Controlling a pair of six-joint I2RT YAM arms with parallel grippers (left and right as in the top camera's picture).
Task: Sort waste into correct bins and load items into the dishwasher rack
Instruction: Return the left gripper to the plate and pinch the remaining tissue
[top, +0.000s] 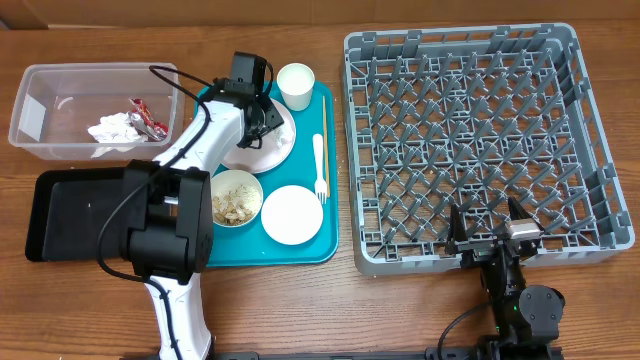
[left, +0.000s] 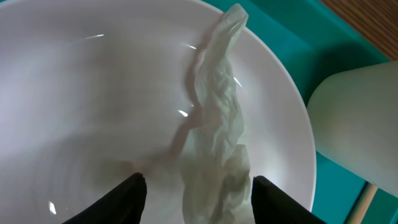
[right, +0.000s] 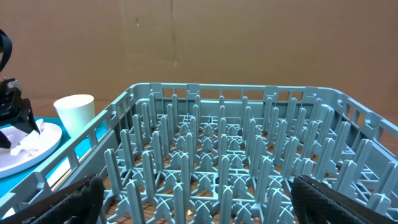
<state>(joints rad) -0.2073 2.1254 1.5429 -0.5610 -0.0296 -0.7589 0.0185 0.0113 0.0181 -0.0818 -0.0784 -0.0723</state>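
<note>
A crumpled white napkin (left: 217, 124) lies on a white plate (left: 93, 93) in the left wrist view. My left gripper (left: 198, 202) is low over this plate (top: 278, 148). Its black fingers (left: 127, 198) stand apart on either side of the napkin, and the left one is clear of it. The grey dishwasher rack (top: 480, 130) fills the right of the table and holds nothing. My right gripper (top: 487, 232) hovers wide open at the rack's front edge, looking across its pegs (right: 205, 155). The clear tub (top: 40, 140) holds a napkin (top: 112, 128) and a red wrapper (top: 146, 115).
The teal tray (top: 300, 250) also carries a bowl of food scraps (top: 236, 196), a small plate (top: 292, 213), a cup (top: 295, 85), a fork (top: 320, 165) and chopsticks (top: 325, 120). The black tray (top: 70, 215) lies at the front left, partly under my left arm.
</note>
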